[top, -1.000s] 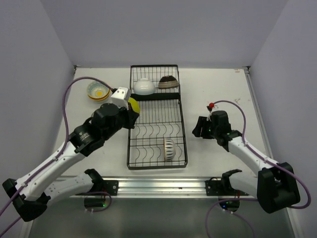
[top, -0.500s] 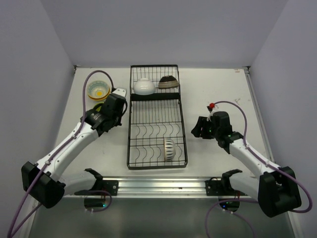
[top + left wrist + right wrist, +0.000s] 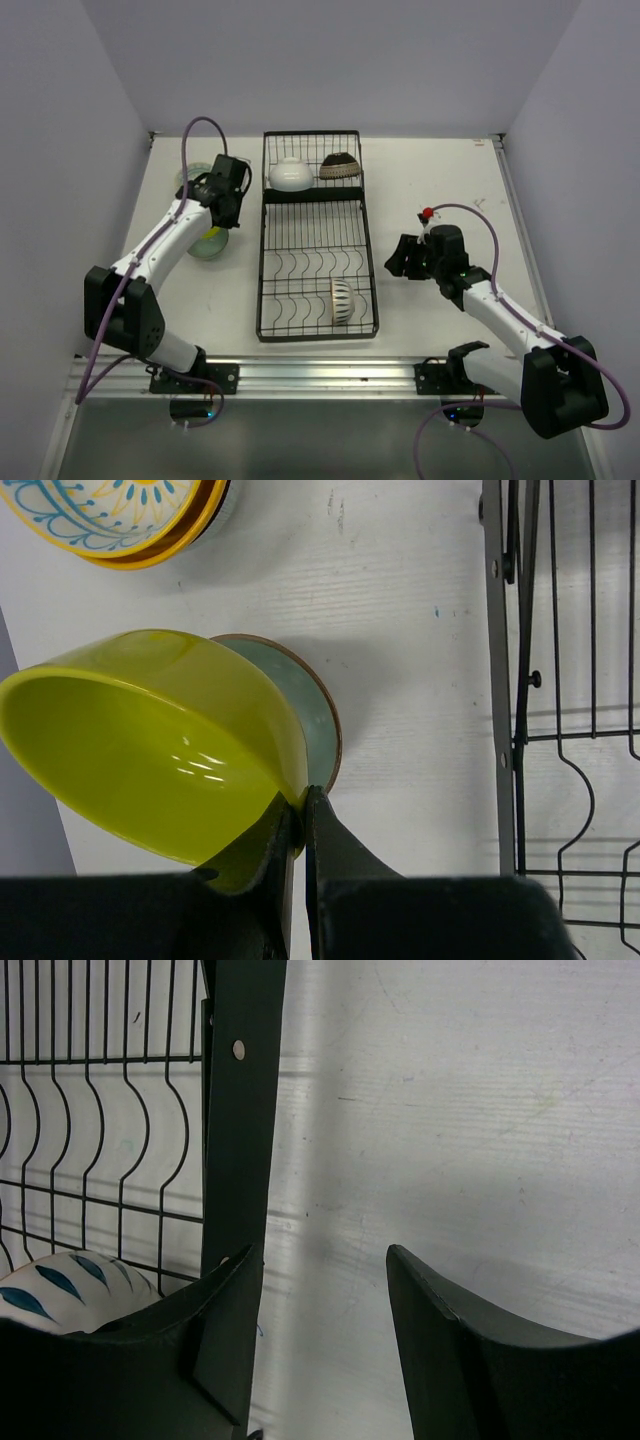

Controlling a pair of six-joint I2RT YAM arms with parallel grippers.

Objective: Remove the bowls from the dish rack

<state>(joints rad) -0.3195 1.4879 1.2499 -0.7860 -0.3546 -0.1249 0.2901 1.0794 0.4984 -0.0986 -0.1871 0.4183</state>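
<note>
**Yellow-green bowl held over a pale green one**

Nearest, the striped bowl point(image 3: 341, 300) stands on edge in the dish rack point(image 3: 316, 337), just left of the right gripper point(image 3: 323, 1255), whose jaws are apart and empty. Farther off, left of the rack, the left gripper point(image 3: 302, 798) pinches the rim of the yellow-green bowl point(image 3: 150, 740), tilted just above a pale green bowl point(image 3: 310, 710); nesting it looks like a short drop. Beyond, the white bowl point(image 3: 291, 174) and dark brown bowl point(image 3: 340, 165) sit in the rack's far section.

1. Top view: high behind the arm bases, looking down over the whole worktop point(image 3: 430, 180).
2. Left wrist: close, looking down past the left pincer point(image 3: 300, 800); dish rack point(image 3: 500, 730) edge on its right.
3. Right wrist: close, looking past the right pincer point(image 3: 323, 1255); the same rack's edge on its left.
</note>
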